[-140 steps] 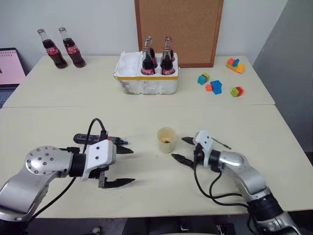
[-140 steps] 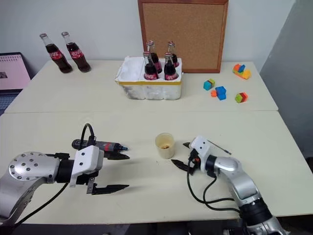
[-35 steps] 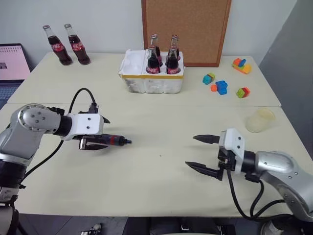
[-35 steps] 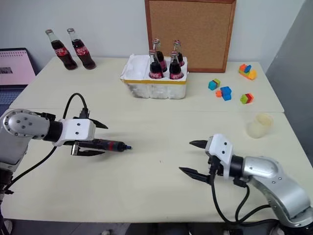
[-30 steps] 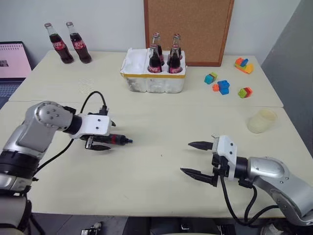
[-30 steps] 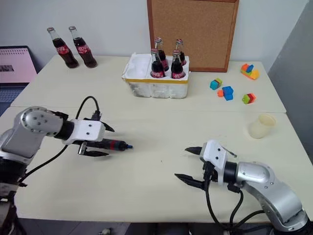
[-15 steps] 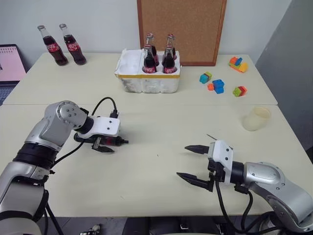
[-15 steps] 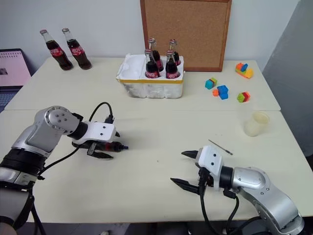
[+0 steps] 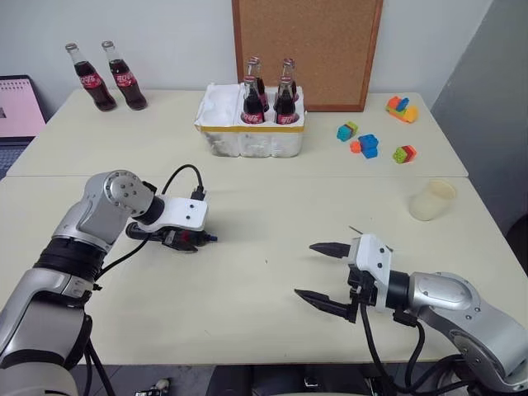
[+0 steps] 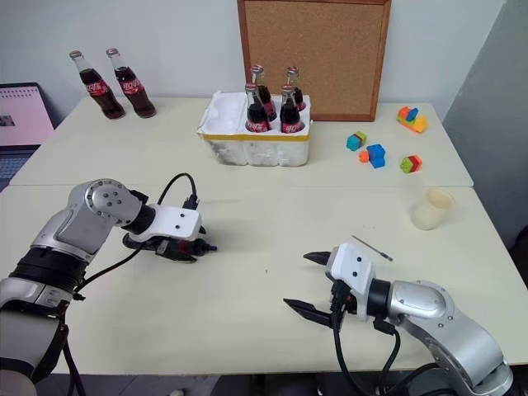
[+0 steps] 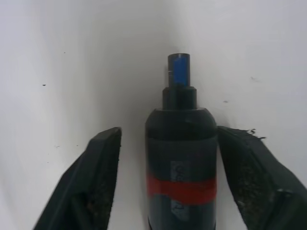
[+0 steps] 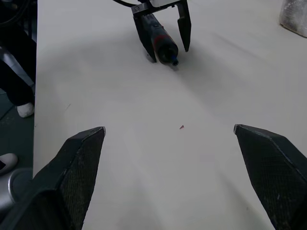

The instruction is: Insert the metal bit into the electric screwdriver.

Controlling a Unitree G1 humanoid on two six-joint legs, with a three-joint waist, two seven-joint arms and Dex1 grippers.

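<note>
Left gripper (image 9: 186,242) lowered over the screwdriver (image 10: 183,245), which lies on the table (image 9: 264,272) with its blue tip toward the centre. In the left wrist view the jaws straddle the barrel still more than half open, one finger (image 11: 98,184) standing just clear of it and the other close against it; a firm grip cannot be confirmed. Right gripper (image 9: 326,272) hovers near the table's front edge, jaws wide and empty.

The bit (image 10: 372,248) lies on the table just behind the right gripper, well apart from the screwdriver.

Progress: early. The screwdriver appears about to be grasped; the bit is untouched. Remaining, by this reading: secure and lift the screwdriver, pick up the bit, align it with the blue tip, and push it in.

Counts: one screwdriver, one bit. Six cola bottles: two (image 9: 103,76) at the far left corner, four in the foam tray (image 9: 247,136). One pale cup (image 9: 431,200) at the right. About four clusters of coloured blocks (image 9: 367,146). One corkboard (image 9: 307,51) against the wall.
</note>
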